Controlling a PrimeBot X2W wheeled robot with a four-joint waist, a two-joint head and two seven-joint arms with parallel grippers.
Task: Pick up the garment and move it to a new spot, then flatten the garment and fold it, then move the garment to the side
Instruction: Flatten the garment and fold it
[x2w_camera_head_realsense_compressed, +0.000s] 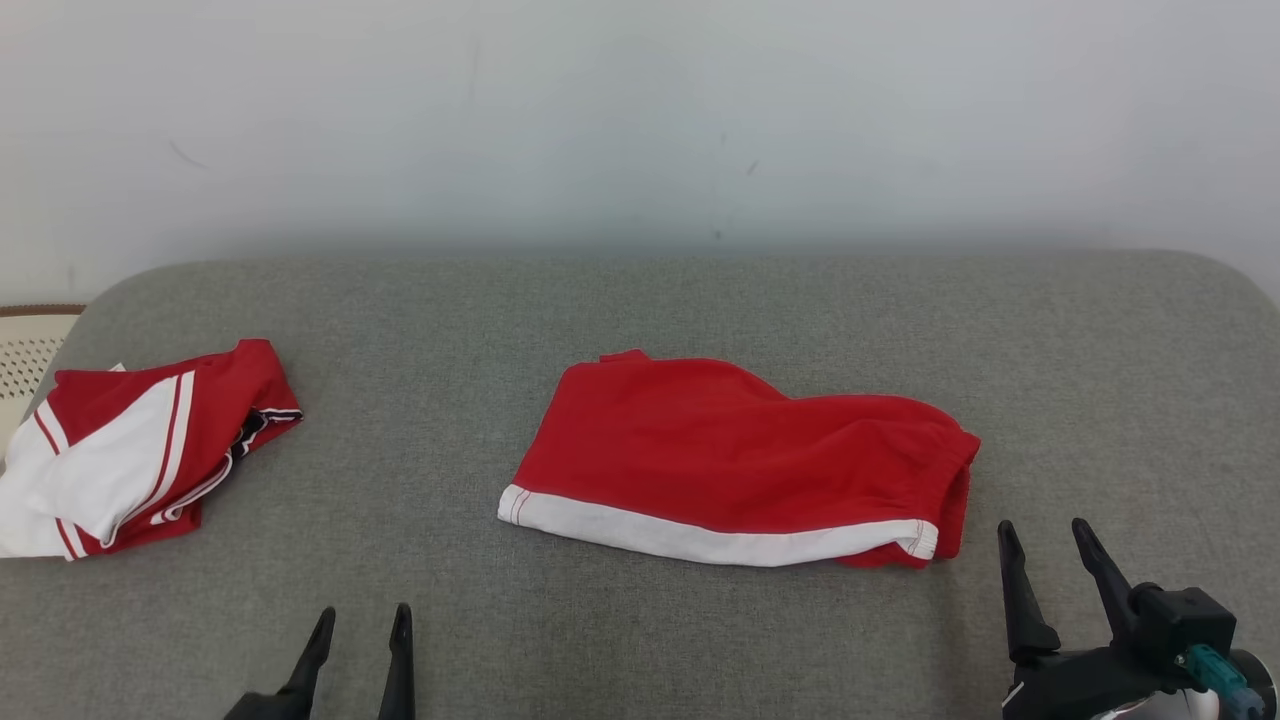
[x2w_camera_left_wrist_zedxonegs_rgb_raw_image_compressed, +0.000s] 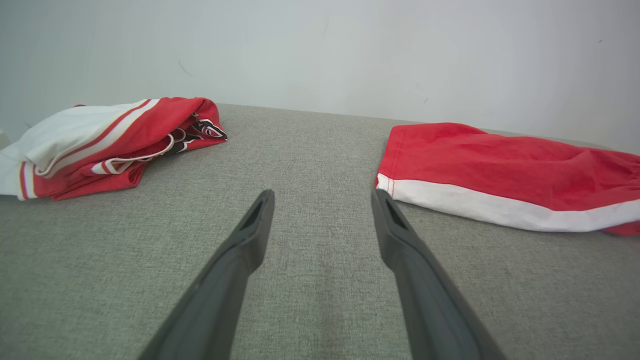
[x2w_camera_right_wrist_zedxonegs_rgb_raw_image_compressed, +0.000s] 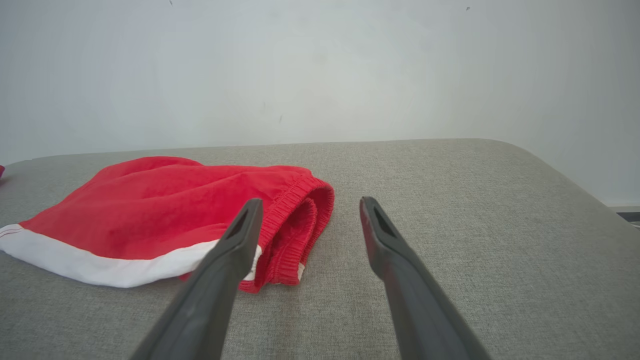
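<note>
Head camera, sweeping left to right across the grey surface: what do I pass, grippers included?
red-and-white garment → left gripper → red shorts → right gripper

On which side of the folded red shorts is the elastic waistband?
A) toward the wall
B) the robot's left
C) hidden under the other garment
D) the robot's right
D: the ribbed waistband of the red shorts lies near the open right end effector.
</note>
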